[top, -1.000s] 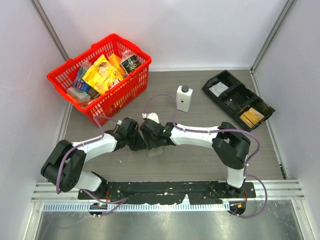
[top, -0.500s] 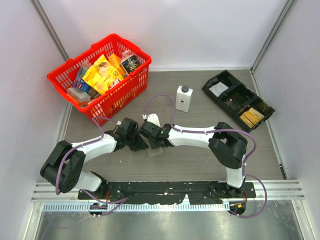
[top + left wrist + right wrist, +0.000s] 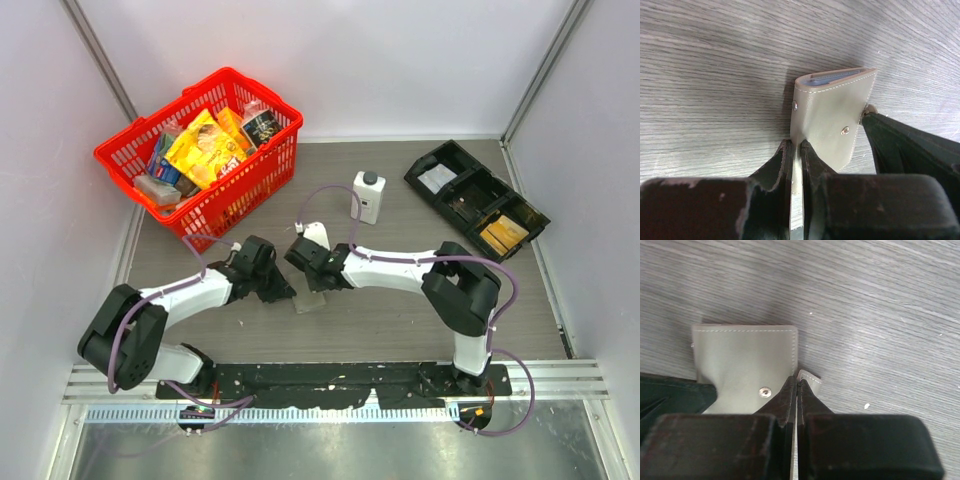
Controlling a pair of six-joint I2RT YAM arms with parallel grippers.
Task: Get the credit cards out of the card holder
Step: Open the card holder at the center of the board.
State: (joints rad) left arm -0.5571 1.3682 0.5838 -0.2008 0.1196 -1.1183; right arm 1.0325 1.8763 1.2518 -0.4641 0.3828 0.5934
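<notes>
While the card holder (image 3: 827,117) rests just on the near side of the white bottle (image 3: 368,197), the left gripper (image 3: 795,150) is clamped on its edge, apparently to anchor it. The right gripper (image 3: 797,385) pinches the snap flap (image 3: 809,377), likely to peel it open. The credit cards (image 3: 832,76) sit inside, edges showing.

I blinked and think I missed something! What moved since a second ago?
The right gripper, shut on the card holder's flap, shifted slightly toward the white bottle. The left gripper still clamps the holder's edge. Holder, red basket, bottle and black tray stayed put.
</notes>
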